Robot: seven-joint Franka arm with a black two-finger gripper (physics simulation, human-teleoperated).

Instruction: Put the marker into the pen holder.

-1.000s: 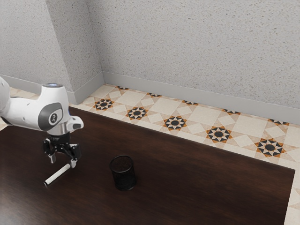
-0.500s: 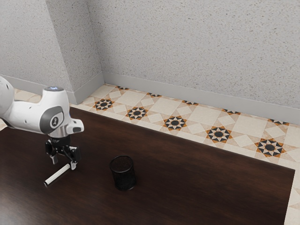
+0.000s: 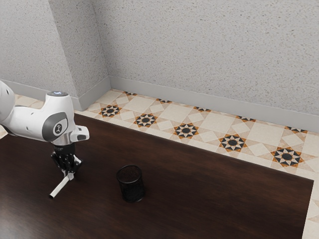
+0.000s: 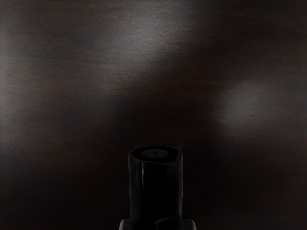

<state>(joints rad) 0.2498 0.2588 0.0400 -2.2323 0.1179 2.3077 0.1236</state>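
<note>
The jaws are grasping the marker (image 3: 60,186) near one end, pressing it from both sides, with its long free part slanting toward the exterior view's lower left. Whether that part is touching the desk (image 3: 209,204) is hard to tell. Being pinched so far off its middle, the marker could be pivoting or slipping once its weight is pulling on the grip. The holder (image 3: 131,189) is standing upright on the desk, well apart from the marker; nothing is sticking up past its rim, and its dark inside is hiding any short contents. A marker arriving slanted could be catching that rim and tipping the holder, so it is likely needing lift and turning upright first.
</note>
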